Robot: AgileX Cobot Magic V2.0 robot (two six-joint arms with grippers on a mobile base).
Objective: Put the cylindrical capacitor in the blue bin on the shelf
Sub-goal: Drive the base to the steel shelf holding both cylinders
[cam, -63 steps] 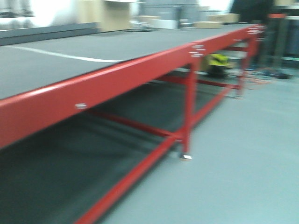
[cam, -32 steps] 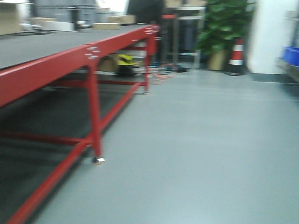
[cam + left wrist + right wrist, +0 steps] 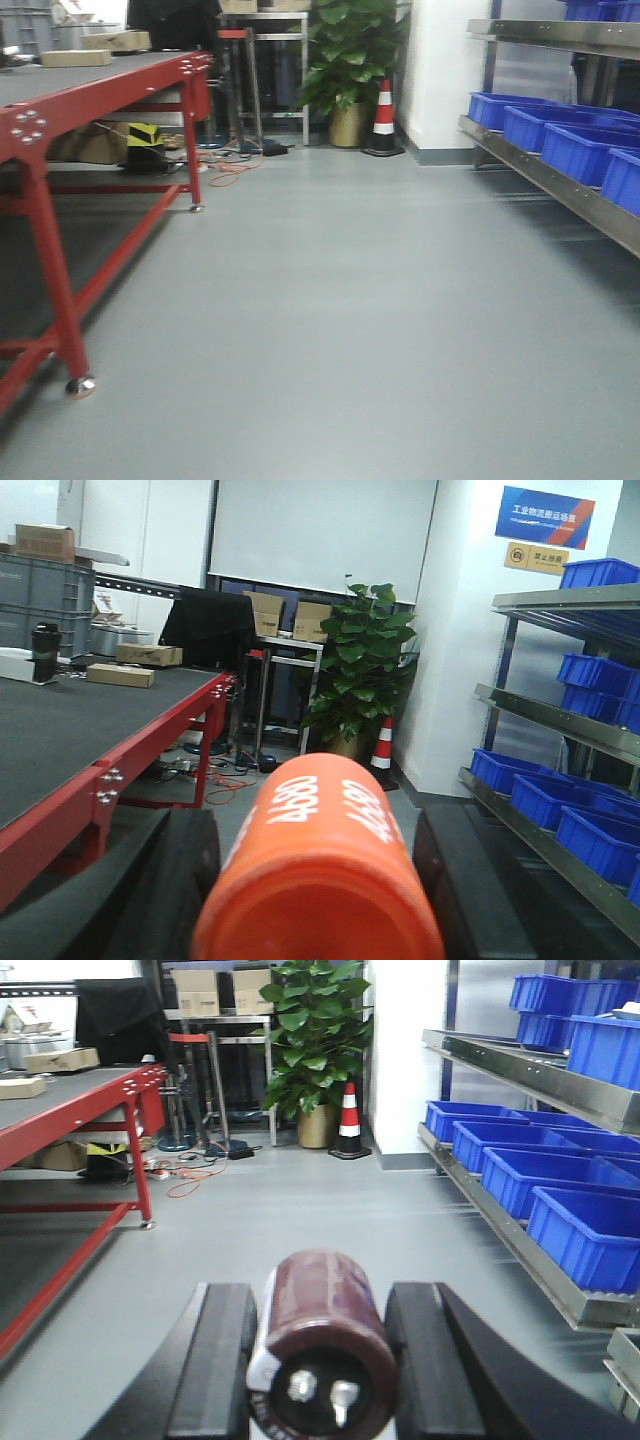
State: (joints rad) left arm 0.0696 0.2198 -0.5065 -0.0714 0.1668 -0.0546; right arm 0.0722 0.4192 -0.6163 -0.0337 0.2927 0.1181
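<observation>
My right gripper [image 3: 320, 1305] is shut on the cylindrical capacitor [image 3: 322, 1345], a dark brown can with two metal terminals facing the camera. My left gripper [image 3: 318, 830] is shut on an orange cylinder [image 3: 320, 880] marked 4680. The shelf [image 3: 560, 185] with its shiny steel front beam stands at the right, several blue bins [image 3: 575, 145] on its low level. It also shows in the right wrist view [image 3: 510, 1250] with blue bins [image 3: 590, 1235], and in the left wrist view [image 3: 560, 730]. Both grippers are well short of it. Neither gripper shows in the front view.
A red-framed table [image 3: 60, 110] with a dark mat runs along the left, a grey floor aisle between it and the shelf. At the far end stand a traffic cone [image 3: 383, 118], a potted plant [image 3: 350, 60] and a metal stand; orange cables [image 3: 230, 165] lie on the floor.
The front view has swung right, from the red table filling the frame to the open aisle with the shelf and blue bins now in sight at the right.
</observation>
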